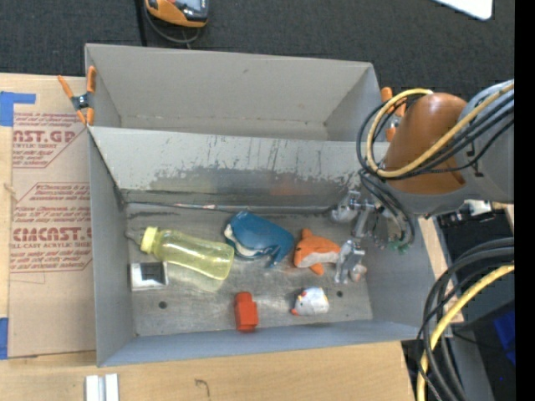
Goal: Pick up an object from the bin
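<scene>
My arm (493, 140) comes in from the right; below its orange cover (422, 144), my gripper (351, 261) points downward.

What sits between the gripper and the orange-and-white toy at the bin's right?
Nothing visible. The gripper is right beside the orange-and-white toy; the blue toy lies on its far side.

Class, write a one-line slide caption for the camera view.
Robot hand low in the grey bin, beside an orange-and-white toy.

Bare floor (188, 221) behind toy row (259, 236)
</scene>
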`<state>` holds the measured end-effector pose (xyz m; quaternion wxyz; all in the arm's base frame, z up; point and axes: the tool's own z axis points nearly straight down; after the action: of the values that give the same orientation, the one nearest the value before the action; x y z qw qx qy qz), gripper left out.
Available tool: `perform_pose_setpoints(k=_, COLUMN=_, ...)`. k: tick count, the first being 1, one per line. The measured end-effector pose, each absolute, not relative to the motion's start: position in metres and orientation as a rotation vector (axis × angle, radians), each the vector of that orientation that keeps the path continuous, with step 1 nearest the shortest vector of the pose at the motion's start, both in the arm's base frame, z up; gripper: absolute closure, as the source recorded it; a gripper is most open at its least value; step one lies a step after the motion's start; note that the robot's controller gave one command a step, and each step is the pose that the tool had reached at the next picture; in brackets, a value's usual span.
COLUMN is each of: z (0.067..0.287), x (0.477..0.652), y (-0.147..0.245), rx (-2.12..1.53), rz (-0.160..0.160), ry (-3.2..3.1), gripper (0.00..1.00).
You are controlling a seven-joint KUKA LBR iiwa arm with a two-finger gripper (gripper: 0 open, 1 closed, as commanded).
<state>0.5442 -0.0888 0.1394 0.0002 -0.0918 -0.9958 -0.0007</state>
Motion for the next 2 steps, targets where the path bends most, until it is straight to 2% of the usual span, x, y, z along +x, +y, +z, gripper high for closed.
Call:
perform_pose_setpoints(k=1, z=0.0781, x=0.5739, y=-0.0635, rx=0.322, rz=0.008, ry=-3.134, gripper=1.0)
perform_pose_setpoints(k=2, z=0.0725, x=0.5703, y=-0.062, rx=0.319, rz=0.003, ry=-3.13, gripper=0.0)
